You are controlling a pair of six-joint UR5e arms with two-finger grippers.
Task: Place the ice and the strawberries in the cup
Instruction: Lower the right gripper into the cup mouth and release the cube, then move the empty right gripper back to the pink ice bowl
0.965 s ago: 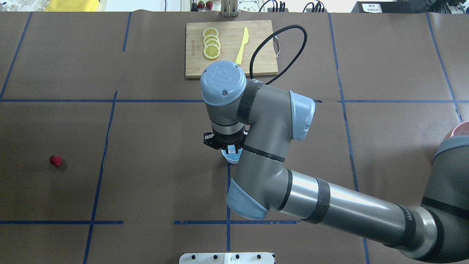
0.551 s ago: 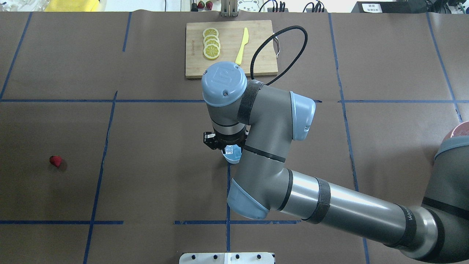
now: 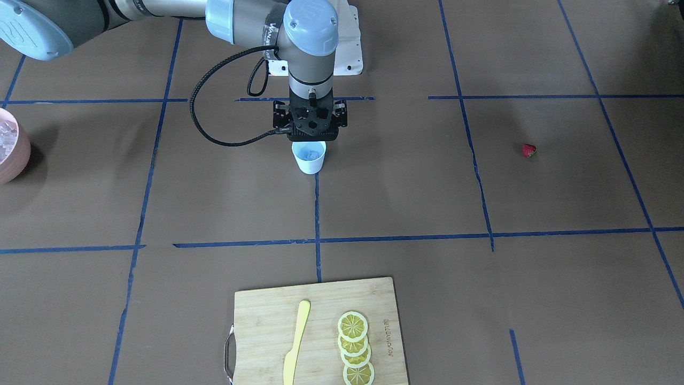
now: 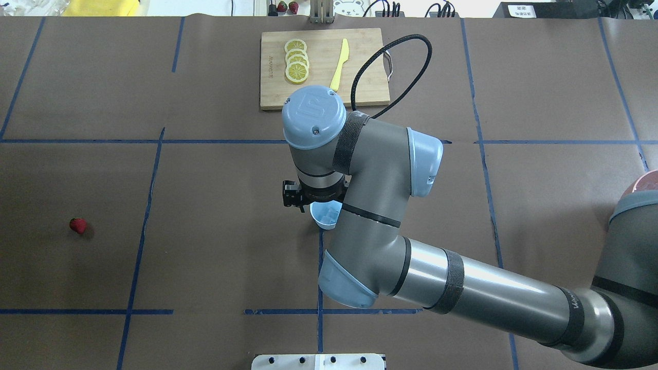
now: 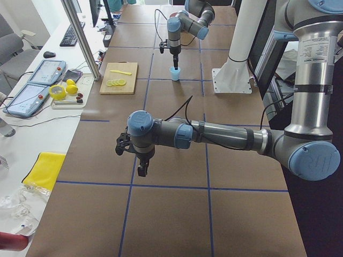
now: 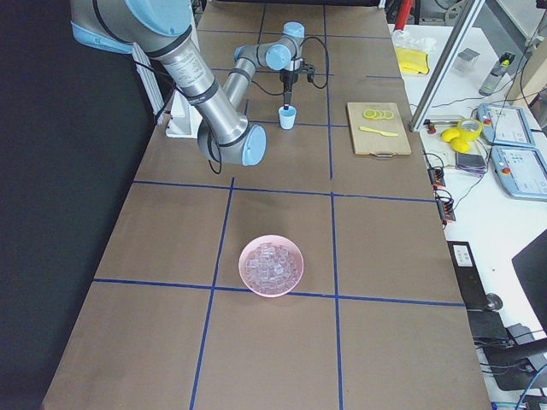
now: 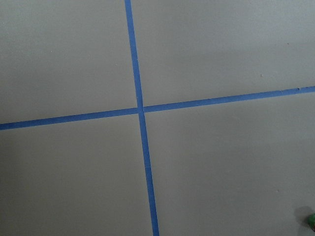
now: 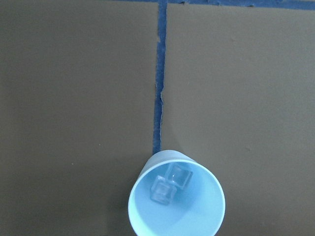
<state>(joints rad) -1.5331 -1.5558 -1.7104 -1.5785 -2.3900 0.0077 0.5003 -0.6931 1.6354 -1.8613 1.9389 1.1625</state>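
Observation:
The white cup with its pale blue inside stands mid-table on a blue tape line. Two clear cubes of ice lie at its bottom. My right gripper hangs straight over the cup's mouth, open and empty. More ice fills the pink bowl far off on my right. A tiny red strawberry lies alone on the table far to my left. My left gripper hovers low over the table near that end; I cannot tell if it is open or shut.
A wooden cutting board at the far edge carries lemon slices and a yellow knife. The right arm's black cable loops over the board. Blue tape lines cross the brown table cover.
The ice cube held between my right fingers over the cup has dropped into it. The right gripper has opened. The arm itself has hardly moved.

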